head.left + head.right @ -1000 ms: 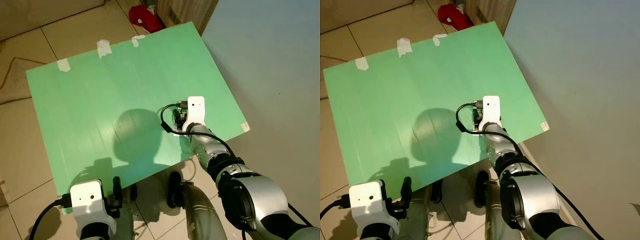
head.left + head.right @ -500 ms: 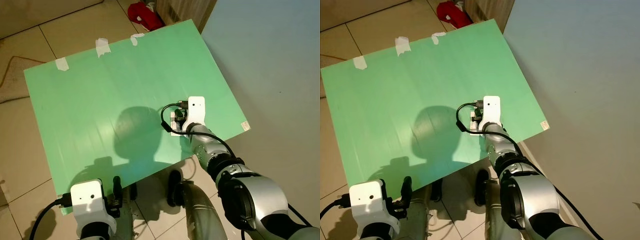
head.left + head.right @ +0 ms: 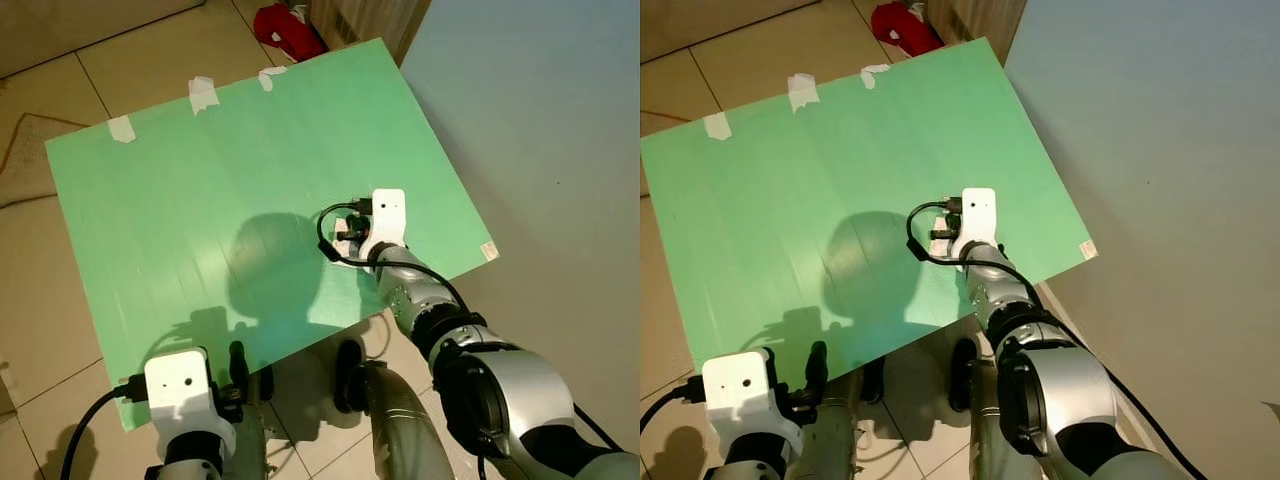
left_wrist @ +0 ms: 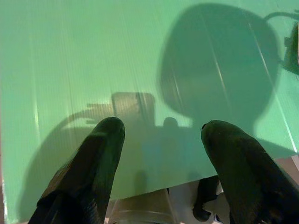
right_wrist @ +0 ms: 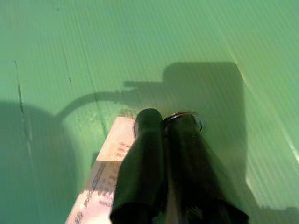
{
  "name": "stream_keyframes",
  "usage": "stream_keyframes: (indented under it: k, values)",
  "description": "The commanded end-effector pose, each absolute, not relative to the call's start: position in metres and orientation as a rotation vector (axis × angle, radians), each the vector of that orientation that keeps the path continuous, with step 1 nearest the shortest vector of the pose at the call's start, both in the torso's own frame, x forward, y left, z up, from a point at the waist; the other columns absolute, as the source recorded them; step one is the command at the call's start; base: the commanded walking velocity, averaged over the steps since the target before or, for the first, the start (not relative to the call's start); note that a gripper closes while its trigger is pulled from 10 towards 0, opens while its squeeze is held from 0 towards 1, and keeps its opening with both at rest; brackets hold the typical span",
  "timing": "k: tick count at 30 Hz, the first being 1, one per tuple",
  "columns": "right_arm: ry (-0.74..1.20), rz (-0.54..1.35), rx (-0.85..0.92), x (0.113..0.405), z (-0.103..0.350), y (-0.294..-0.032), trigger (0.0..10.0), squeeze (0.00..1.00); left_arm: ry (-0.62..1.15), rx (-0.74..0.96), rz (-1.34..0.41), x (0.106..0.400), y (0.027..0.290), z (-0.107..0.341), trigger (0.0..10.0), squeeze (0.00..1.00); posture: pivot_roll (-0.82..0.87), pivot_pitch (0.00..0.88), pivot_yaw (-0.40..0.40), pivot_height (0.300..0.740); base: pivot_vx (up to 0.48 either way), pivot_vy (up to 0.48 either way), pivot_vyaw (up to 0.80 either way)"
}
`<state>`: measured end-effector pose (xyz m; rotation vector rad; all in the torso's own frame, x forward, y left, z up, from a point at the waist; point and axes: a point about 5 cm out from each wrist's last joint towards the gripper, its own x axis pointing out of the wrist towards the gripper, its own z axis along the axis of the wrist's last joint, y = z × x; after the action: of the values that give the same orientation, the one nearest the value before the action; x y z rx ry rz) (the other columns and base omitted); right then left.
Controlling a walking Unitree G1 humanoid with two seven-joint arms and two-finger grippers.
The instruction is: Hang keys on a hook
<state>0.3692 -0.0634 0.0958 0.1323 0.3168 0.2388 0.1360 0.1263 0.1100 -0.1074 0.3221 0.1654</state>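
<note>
A green board [image 3: 200,180] is a table top above the tiled floor. My right gripper [image 3: 346,236] reaches down to its near right part, over a small white card-like piece [image 5: 110,158] with printed lines. In the right wrist view its two black fingers [image 5: 149,140] are pressed together, and a thin metal key ring [image 5: 194,117] curls out at their tips. The keys themselves are hidden. My left gripper [image 4: 161,128] hangs open above the board's near edge [image 3: 237,362], holding nothing.
Strips of white tape [image 3: 203,93] are stuck on the board's far edge. A red object [image 3: 285,25] lies beyond it beside wooden furniture [image 3: 365,18]. A pale wall [image 3: 540,120] runs along the right. A rug edge [image 3: 20,160] lies at the left.
My right gripper has shifted slightly to the left over the board, uncovering more of the white piece. The left arm has barely moved.
</note>
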Motion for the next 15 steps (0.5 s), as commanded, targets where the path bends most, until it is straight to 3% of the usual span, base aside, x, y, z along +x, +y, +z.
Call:
stream_keyframes:
  k: [1, 12, 15]
  values:
    - [0.347, 0.243, 0.159, 0.365, 0.089, -0.063, 0.0, 0.00, 0.381, -0.138, 0.149, 0.132, 0.115, 0.102, 10.0, 0.00, 0.33, 0.478, -0.102, 0.740, 0.000, 0.000, 0.00]
    - [0.224, 0.311, 0.208, 0.379, 0.119, -0.058, 0.0, 0.00, 0.346, -0.110, 0.131, 0.147, 0.119, 0.100, 10.0, 0.00, 0.30, 0.417, -0.110, 0.740, 0.000, 0.000, 0.00]
    - [0.163, 0.308, 0.168, 0.387, 0.134, -0.067, 0.0, 0.00, 0.312, -0.087, 0.116, 0.162, 0.121, 0.100, 10.0, 0.00, 0.26, 0.373, -0.116, 0.740, 0.000, 0.000, 0.00]
